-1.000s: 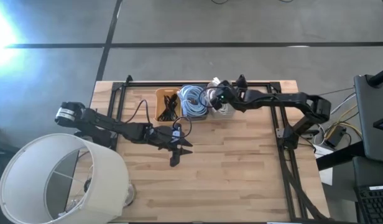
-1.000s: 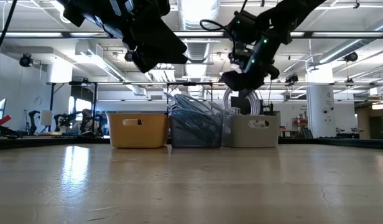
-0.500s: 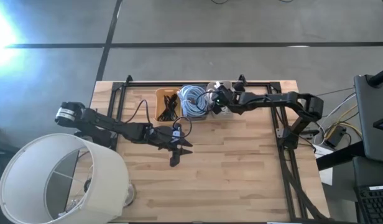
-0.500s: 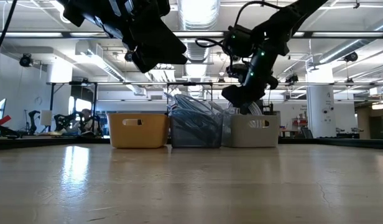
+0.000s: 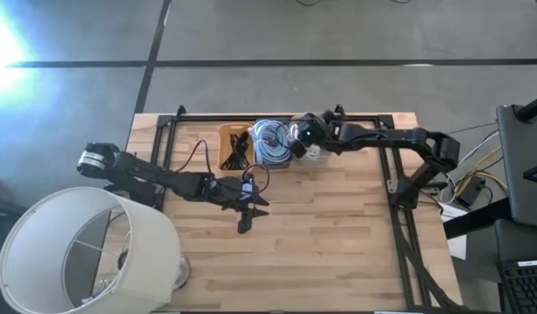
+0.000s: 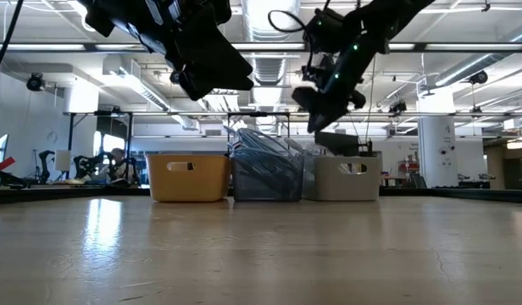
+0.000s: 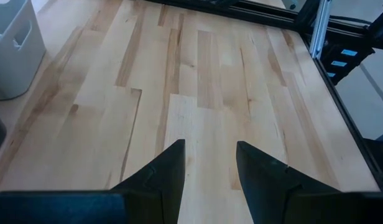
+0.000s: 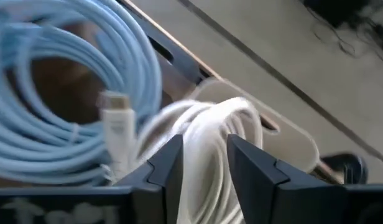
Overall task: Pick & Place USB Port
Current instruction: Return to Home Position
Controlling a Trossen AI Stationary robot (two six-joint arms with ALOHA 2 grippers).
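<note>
Right gripper [image 5: 300, 133], fingers apart and empty, is over the pale grey plastic bin [image 6: 350, 180]; the coiled white cable [image 8: 210, 137] stays inside, so I judge only homing remains. Left gripper [image 7: 210, 149] waits open over the light wooden table [image 7: 216, 74].

Setting: a robotics lab inside a large open industrial hall.

Evidence:
- A left arm [image 5: 155, 179] and a right arm [image 5: 382, 137], both dark, work over a butcher-block table [image 5: 338, 253] edged with black metal framing [image 5: 399, 222].
- The floor [image 5: 338, 35] is bare concrete.
- Ceiling ducting [image 6: 134, 72] is exposed, with bright overhead lights [image 6: 269, 13].
- More benches with equipment [image 6: 91, 165] stand across the room.
- A keyboard [image 5: 523, 281] and loose wiring [image 5: 469, 185] lie beside the rig.
- A row of bins [image 6: 189, 182] sits at the table's far edge.
</note>
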